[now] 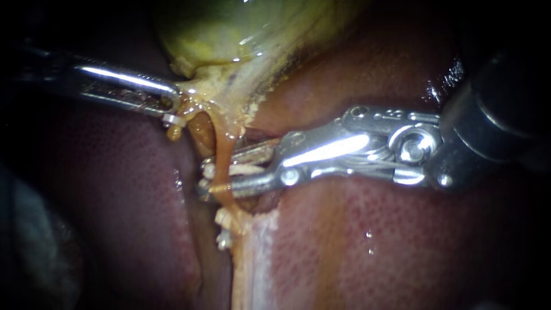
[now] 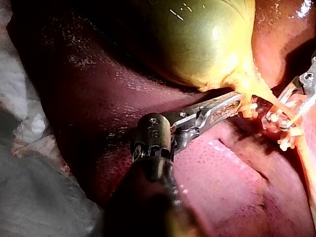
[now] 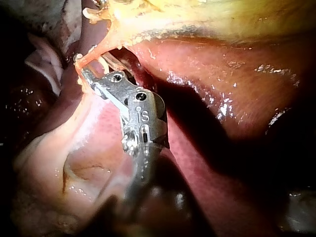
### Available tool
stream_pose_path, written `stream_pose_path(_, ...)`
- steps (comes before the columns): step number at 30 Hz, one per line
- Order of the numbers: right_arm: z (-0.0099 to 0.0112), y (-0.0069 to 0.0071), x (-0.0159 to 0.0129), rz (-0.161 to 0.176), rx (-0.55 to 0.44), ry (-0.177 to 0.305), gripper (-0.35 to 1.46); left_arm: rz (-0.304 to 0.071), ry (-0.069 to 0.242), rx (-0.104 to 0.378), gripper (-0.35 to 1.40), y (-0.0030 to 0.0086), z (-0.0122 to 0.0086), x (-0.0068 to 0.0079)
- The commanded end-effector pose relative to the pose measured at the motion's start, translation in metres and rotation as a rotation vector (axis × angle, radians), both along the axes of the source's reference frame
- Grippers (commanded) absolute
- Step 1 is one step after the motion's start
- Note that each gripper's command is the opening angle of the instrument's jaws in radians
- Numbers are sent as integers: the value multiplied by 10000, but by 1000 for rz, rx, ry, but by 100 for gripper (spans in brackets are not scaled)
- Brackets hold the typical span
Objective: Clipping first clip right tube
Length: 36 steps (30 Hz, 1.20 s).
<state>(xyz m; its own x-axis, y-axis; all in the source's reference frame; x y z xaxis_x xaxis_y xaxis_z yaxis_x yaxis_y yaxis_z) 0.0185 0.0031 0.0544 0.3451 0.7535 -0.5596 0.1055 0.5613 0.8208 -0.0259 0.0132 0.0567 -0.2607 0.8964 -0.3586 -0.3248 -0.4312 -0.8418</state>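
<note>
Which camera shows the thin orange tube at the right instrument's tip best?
The endoscope view: the thin orange tube runs in full from the yellow-green gallbladder across the right instrument. The right wrist view shows only a short stretch; the left wrist view only glimpses it.

The gallbladder (image 1: 218, 28) runs off the endoscope view's top, the right instrument (image 1: 208, 177) off its right.

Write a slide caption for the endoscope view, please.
Left instrument grips the gallbladder at its neck; right instrument, jaws open, holds a white clip at the orange tube.
</note>
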Motion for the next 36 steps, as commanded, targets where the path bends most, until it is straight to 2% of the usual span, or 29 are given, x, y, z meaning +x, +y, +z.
stream_pose_path(1, 0, -1, 0, -1, 2, -1, 9, 0, 0, 0, -35, 0, 0, 0)
stream_pose_path(3, 1, -1, -1, -1, 1, -1, 16, 0, 0, 0, -35, 0, 0, 0)
stream_pose_path(5, 4, -3, -1, -2, -1, -1, 31, 0, 0, 0, -35, 0, 0, 0)
stream_pose_path(10, 15, -9, -3, -6, -8, -1, 43, 0, 0, 0, -35, 0, 0, 0)
stream_pose_path(19, 43, -24, -17, -23, -29, -9, 49, 0, 0, 0, -35, 0, 0, 0)
stream_pose_path(28, 48, -9, -49, -26, -32, -19, 50, 1, -1, 0, -35, 1, 1, 2)
stream_pose_path(36, 47, -13, -49, -30, -33, -17, 50, 1, -1, 0, -35, 1, 1, 3)
